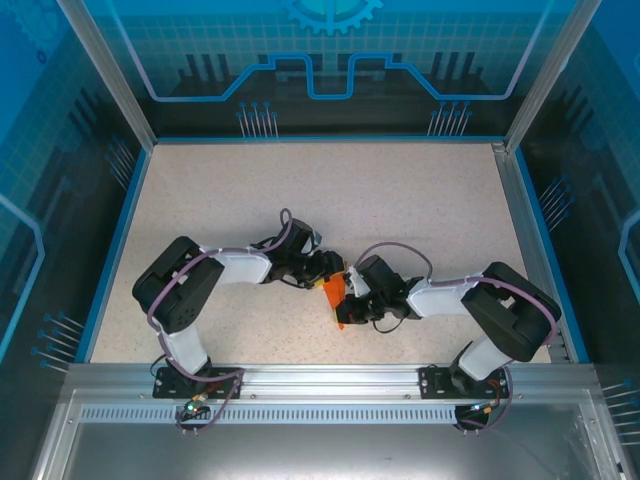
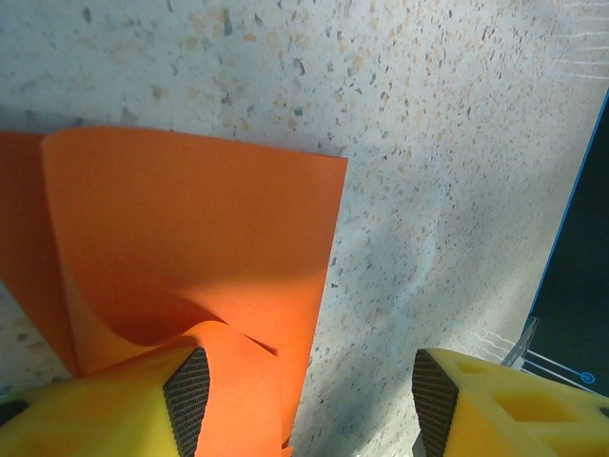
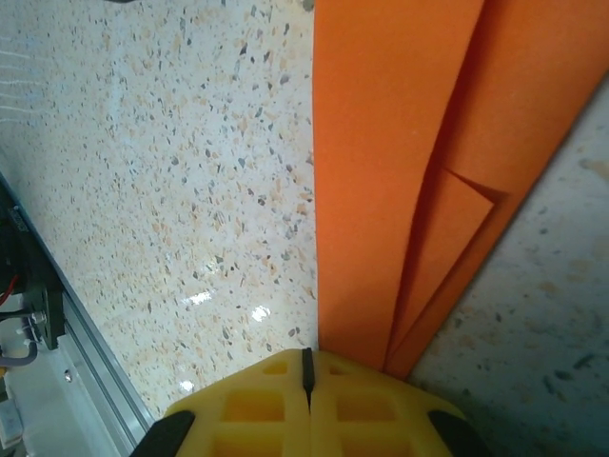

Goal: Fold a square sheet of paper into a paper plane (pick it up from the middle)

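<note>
The square sheet of paper (image 1: 338, 300) is bright orange and folded into a narrow layered strip, held between the two arms at mid-table. In the right wrist view the paper (image 3: 400, 143) runs straight out from my right gripper (image 3: 306, 373), whose yellow jaws are pressed together on its near end. The right gripper (image 1: 352, 290) comes in from the right. My left gripper (image 1: 332, 272) reaches in from the left and stands open. In its own view the left gripper (image 2: 309, 405) has one pad (image 2: 187, 400) against a curled-up flap of the paper (image 2: 190, 238), and the other pad (image 2: 433, 405) is over bare table.
The speckled table (image 1: 350, 190) has blue walls at the back and sides. A metal rail (image 1: 320, 380) runs along the near edge by both arm bases. The blue side edge (image 2: 580, 257) shows to the right of the left gripper.
</note>
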{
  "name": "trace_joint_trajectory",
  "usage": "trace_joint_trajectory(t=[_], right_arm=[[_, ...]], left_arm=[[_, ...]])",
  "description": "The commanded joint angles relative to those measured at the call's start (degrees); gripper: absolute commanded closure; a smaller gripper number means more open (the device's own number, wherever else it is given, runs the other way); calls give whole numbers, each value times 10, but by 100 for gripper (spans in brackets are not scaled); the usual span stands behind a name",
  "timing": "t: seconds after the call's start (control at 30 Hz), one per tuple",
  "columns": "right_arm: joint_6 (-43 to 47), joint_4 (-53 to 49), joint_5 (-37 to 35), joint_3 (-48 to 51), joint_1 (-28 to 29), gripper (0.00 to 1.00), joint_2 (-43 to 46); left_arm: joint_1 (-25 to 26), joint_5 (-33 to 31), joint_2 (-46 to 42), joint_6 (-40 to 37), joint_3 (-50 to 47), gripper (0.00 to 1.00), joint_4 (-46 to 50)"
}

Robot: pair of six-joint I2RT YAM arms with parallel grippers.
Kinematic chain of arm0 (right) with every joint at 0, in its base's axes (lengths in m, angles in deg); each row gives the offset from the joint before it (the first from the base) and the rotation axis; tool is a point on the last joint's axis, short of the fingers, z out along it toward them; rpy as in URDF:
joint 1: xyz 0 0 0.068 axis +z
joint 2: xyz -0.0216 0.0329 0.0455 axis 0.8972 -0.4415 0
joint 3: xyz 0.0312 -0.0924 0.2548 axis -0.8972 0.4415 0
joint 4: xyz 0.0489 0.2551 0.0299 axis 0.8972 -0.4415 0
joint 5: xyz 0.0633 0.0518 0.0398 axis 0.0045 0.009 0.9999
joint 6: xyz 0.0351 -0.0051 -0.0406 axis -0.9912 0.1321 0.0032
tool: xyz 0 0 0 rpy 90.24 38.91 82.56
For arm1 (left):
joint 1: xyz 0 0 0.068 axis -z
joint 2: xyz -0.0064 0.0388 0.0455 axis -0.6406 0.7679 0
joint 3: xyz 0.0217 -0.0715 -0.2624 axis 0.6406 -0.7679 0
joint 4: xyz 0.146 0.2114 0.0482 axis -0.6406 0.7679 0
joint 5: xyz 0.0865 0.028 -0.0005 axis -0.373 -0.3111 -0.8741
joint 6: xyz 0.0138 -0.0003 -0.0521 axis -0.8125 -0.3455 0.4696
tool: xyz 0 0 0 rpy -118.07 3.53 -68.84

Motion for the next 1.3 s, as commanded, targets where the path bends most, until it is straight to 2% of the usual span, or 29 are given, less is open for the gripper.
trace_joint_trajectory(t=[0.0, 1.0, 1.27], right_arm=[[26, -153, -48, 26, -13, 96, -20], [36, -157, -36, 17, -15, 95, -37], [107, -190, -12, -39, -37, 95, -56]], left_arm=[[-24, -32, 17, -37, 17, 37, -1], [-114, 6, 57, -119, 82, 37, 34], [-123, -3, -9, -127, 98, 37, 79]])
